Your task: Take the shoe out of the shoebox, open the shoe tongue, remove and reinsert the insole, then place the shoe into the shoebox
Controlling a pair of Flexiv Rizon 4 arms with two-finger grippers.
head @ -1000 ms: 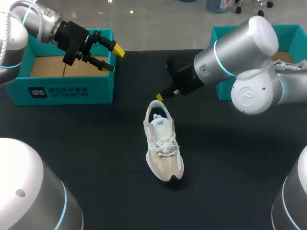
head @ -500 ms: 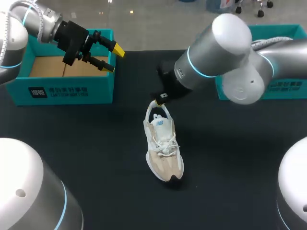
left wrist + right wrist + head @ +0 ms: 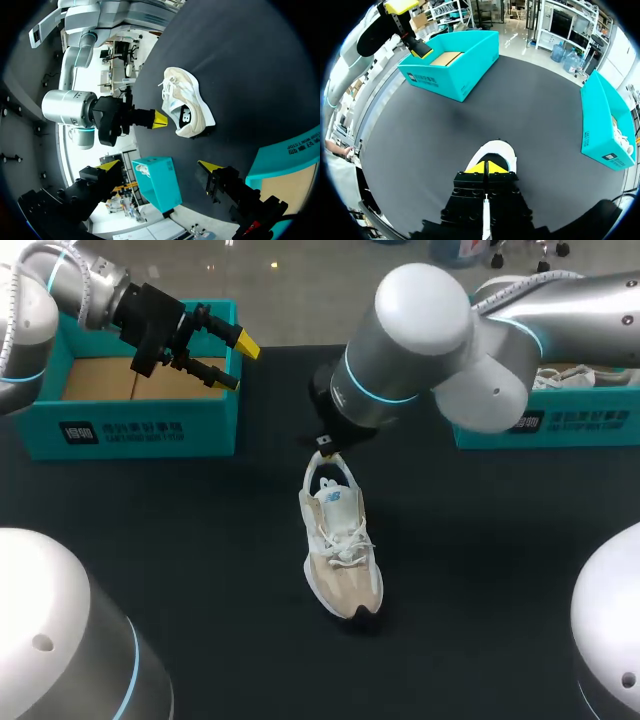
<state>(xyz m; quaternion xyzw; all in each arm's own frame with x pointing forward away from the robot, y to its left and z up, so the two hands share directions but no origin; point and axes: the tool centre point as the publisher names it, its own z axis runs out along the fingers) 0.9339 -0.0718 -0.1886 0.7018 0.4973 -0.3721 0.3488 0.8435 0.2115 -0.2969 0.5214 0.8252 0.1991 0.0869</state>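
A white and beige sneaker (image 3: 340, 540) lies on the black table, toe toward the near edge and heel toward the far side. My right gripper (image 3: 323, 445) hangs shut right at the heel's rim; nothing shows between its yellow tips. In the right wrist view the shut gripper (image 3: 485, 167) covers most of the sneaker (image 3: 492, 148). My left gripper (image 3: 225, 358) is open and empty above the right wall of the left teal shoebox (image 3: 150, 430). The left wrist view looks past the open gripper (image 3: 159, 166) at the sneaker (image 3: 187, 107) and the right gripper (image 3: 159, 119).
A second teal shoebox (image 3: 560, 425) stands at the table's right with another white shoe (image 3: 565, 378) inside. The left shoebox shows a bare cardboard floor (image 3: 100, 378). My right arm's elbow (image 3: 430, 330) looms over the table's far middle.
My right arm has swung left across the table, carrying its shut gripper a little left and closer to the sneaker's heel. The sneaker and the left arm have not moved.
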